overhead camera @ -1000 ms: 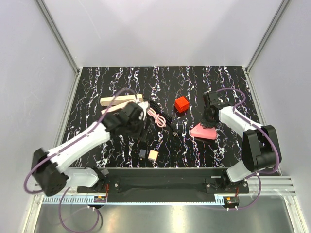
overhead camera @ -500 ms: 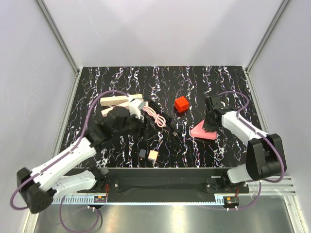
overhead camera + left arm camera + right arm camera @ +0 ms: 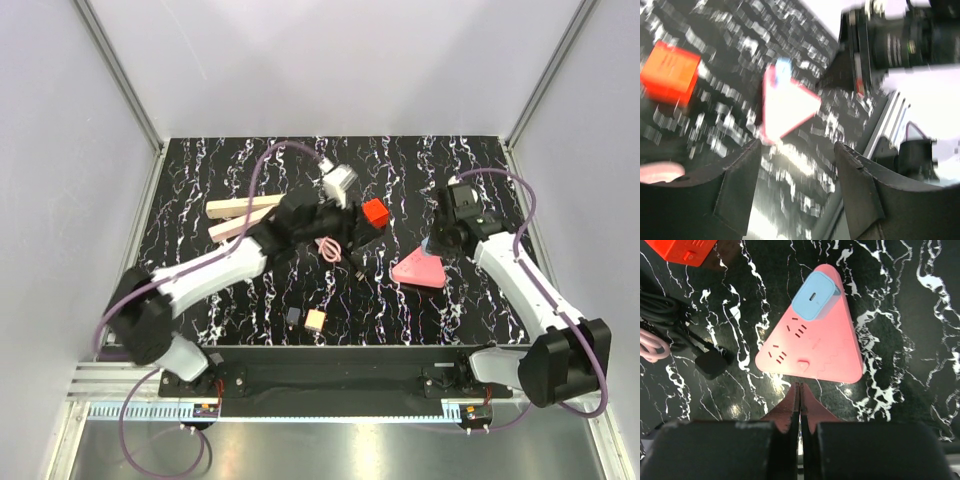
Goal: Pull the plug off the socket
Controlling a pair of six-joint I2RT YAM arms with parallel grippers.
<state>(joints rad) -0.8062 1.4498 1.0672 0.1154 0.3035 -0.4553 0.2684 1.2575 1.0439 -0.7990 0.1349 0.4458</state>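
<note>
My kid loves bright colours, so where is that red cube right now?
In the top view the red cube sits near mid-table, farther back and left of the pink triangular block, with the coiled pink cable nearer on its left.

plug [image 3: 814,296] on far corner of the triangular block [image 3: 815,350]; cube [image 3: 374,213] behind-left of it; bars [image 3: 243,207] far left

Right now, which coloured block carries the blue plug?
The pink triangular block, with the blue plug at its far corner; the red cube carries none.
</note>
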